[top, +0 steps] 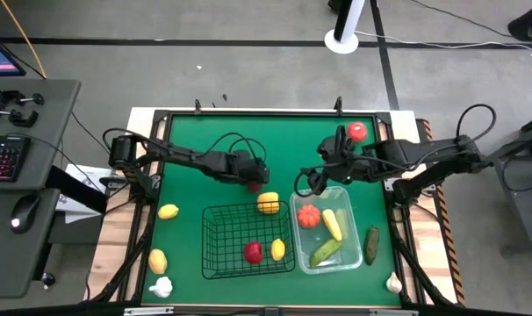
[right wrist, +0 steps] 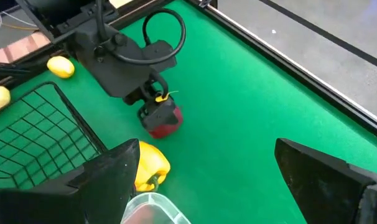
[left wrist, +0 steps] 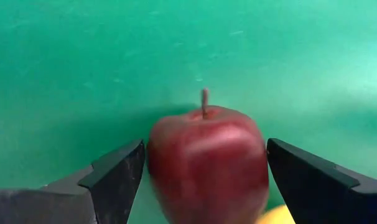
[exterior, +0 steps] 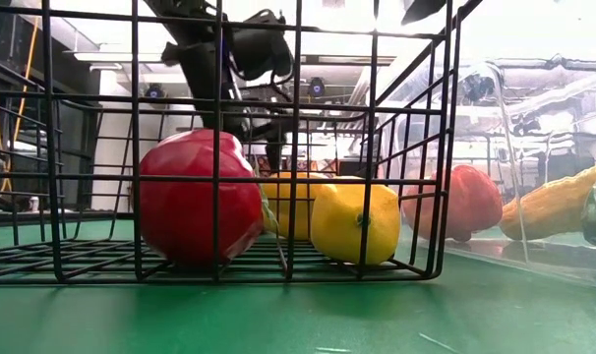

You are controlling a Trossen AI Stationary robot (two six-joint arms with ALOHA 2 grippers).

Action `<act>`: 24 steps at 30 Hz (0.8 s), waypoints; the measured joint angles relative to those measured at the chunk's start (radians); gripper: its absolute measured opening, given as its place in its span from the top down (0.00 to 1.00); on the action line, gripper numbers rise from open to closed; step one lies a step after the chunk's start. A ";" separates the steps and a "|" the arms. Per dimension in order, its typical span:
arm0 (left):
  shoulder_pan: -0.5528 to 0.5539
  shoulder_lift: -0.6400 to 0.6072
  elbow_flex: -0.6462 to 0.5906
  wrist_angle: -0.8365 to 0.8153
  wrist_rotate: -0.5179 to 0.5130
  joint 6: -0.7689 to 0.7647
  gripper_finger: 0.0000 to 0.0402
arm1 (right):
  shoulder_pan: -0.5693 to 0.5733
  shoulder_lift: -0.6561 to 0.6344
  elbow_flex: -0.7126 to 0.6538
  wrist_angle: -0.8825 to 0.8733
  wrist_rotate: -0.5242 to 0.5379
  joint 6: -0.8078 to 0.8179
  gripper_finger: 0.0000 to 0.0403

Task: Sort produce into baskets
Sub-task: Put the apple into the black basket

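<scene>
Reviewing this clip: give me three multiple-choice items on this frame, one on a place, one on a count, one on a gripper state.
1. Where is the red apple?
A. in the wire basket
B. between the left gripper's fingers
C. in the clear tub
2. How many items lie in the wire basket?
A. two
B. four
C. none
3. The right gripper is:
A. shut on corn
B. shut on garlic
C. open, empty

Key: 1 B, the left gripper fingers flank it on the mat. 2 A, one red, one yellow. 3 C, its fingers are spread with nothing between.
</scene>
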 joint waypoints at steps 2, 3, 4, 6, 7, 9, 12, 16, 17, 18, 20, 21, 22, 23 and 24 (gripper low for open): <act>-0.001 0.000 -0.030 0.039 0.007 -0.024 0.19 | 0.000 0.001 0.000 -0.002 0.008 -0.009 0.09; -0.002 0.000 -0.043 0.065 0.015 -0.031 0.19 | 0.000 0.001 0.000 -0.001 0.009 -0.014 0.09; -0.003 0.000 -0.055 0.092 0.023 -0.035 0.19 | 0.000 0.001 0.000 0.001 0.012 -0.015 0.09; -0.005 0.004 -0.085 0.154 0.028 -0.042 0.19 | -0.006 0.001 0.000 0.001 0.026 -0.016 0.09; -0.005 0.005 -0.096 0.174 0.030 -0.048 0.19 | -0.007 0.001 0.000 0.001 0.030 -0.016 0.09; -0.004 0.004 -0.108 0.187 0.034 -0.054 0.19 | -0.012 0.001 0.000 0.005 0.036 -0.016 0.09; -0.003 0.006 -0.110 0.192 0.019 -0.029 0.19 | -0.020 0.001 0.000 0.012 0.035 -0.014 0.09; -0.001 0.008 -0.113 0.246 0.031 0.062 0.20 | -0.028 0.001 0.000 0.014 0.035 -0.014 0.09; 0.000 0.010 -0.114 0.280 0.053 0.109 0.21 | -0.028 0.001 0.000 0.014 0.035 -0.014 0.09; 0.000 0.007 -0.114 0.301 0.068 0.152 0.22 | -0.028 0.001 0.000 0.015 0.035 -0.015 0.09; 0.001 -0.012 -0.112 0.301 0.077 0.205 0.26 | -0.028 0.001 0.000 0.015 0.035 -0.015 0.09; 0.004 -0.034 -0.110 0.296 0.079 0.236 0.28 | -0.028 0.001 0.000 0.016 0.035 -0.015 0.09; 0.007 -0.057 -0.109 0.283 0.077 0.269 0.30 | -0.028 0.001 0.000 0.017 0.035 -0.015 0.09; 0.011 -0.085 -0.109 0.271 0.071 0.303 0.31 | -0.028 0.001 0.000 0.017 0.036 -0.016 0.09; 0.017 -0.120 -0.109 0.255 0.062 0.337 0.32 | -0.028 0.001 0.000 0.020 0.037 -0.020 0.09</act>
